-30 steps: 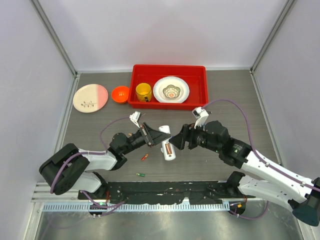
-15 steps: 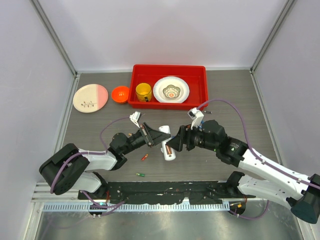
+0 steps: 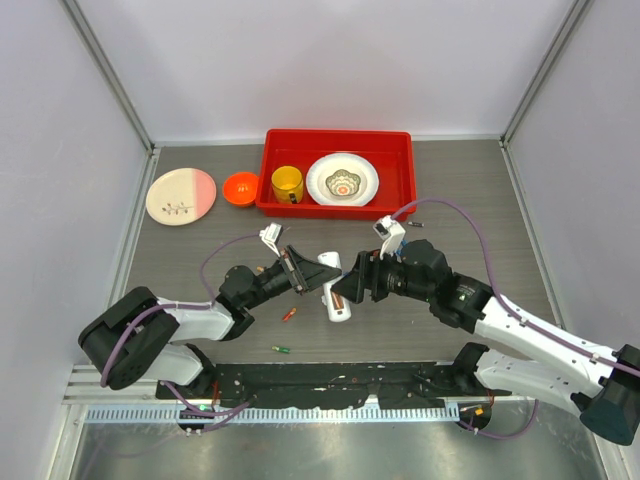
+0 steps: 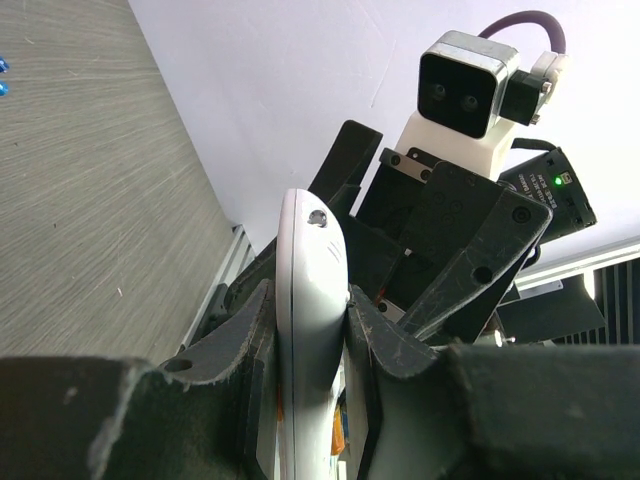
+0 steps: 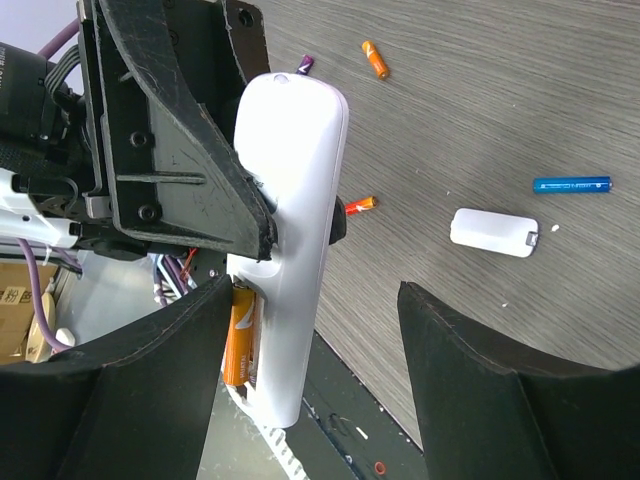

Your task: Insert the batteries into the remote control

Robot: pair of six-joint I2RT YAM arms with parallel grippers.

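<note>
A: The left claw (image 3: 300, 272) is clamped on the remote control (image 3: 337, 300); its black fingers (image 4: 240, 350) squeeze the slim white body from both sides, so the handset is held on edge over the middle of the table (image 3: 520, 200).

B: And the back is off?

A: Yes; an orange battery (image 5: 240, 335) sits in the open compartment near the remote's lower end; the white back cover (image 5: 492, 230) lies flat on the table by itself, with a blue battery (image 5: 572, 185) just beyond it.

B: What about the other arm?

A: The right claw (image 3: 350, 285) has its jaws apart, one on each side of the remote's battery end; there is a clear gap on one side, and on the battery side I cannot tell whether the finger touches.

B: Any loose cells?

A: A green battery (image 3: 282, 349) lies near the front edge, left of the remote; a small red battery (image 3: 289, 315) lies a little farther in, close to the left arm; the right wrist view also shows a second orange battery (image 5: 374, 59) lying farther off.

B: And the far side?

A: From left to right there is a pink-and-cream plate (image 3: 181, 195); an orange bowl (image 3: 240, 187); then a red tray (image 3: 338, 134) holding a yellow cup (image 3: 287, 184) and a patterned white dish (image 3: 342, 180); all well apart from the claws.
</note>
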